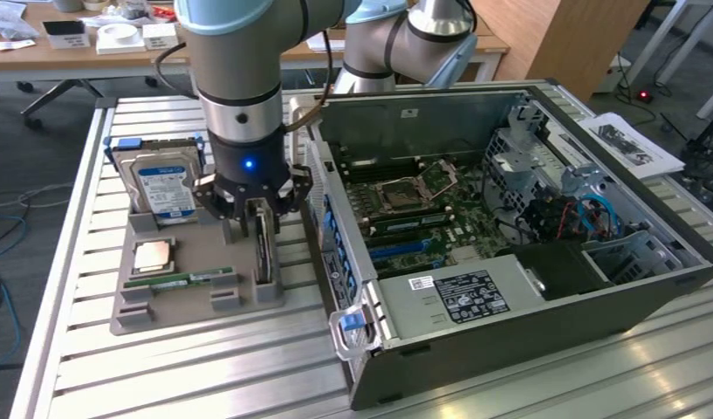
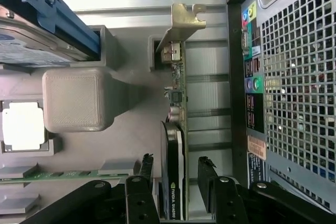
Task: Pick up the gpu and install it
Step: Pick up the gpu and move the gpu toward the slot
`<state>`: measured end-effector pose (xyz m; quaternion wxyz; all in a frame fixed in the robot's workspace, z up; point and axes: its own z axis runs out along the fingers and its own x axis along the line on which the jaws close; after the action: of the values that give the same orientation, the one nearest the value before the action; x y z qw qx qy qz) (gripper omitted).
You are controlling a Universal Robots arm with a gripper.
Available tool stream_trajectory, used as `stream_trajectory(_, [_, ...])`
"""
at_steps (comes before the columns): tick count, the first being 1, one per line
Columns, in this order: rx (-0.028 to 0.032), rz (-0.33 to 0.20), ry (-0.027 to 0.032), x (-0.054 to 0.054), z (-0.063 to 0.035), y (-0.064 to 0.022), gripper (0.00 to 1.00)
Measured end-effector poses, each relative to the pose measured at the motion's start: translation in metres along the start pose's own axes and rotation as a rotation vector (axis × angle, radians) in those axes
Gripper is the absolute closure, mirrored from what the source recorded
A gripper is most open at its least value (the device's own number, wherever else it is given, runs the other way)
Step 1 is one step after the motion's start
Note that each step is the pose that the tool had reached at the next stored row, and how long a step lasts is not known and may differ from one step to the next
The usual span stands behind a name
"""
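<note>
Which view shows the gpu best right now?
Wrist view: the gpu stands on edge in the gray holder, its metal bracket plain to see, between the fingers of the open end effector. The exterior view shows the gpu as a thin dark sliver under the end effector, partly hidden.

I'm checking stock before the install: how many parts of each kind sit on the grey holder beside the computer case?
Hard drive: 1
Processor chip: 1
RAM stick: 1
gpu: 1
Total: 4
</note>
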<state>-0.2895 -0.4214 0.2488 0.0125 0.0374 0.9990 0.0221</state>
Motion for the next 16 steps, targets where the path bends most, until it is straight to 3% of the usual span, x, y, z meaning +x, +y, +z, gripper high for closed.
stream_trajectory(7, [-0.0001, 0.000, -0.0001, 0.000, 0.0103, -0.0005, 0.53])
stream_trajectory(16, [-0.0001, 0.000, -0.0002, 0.001, 0.0125, 0.0022, 0.53])
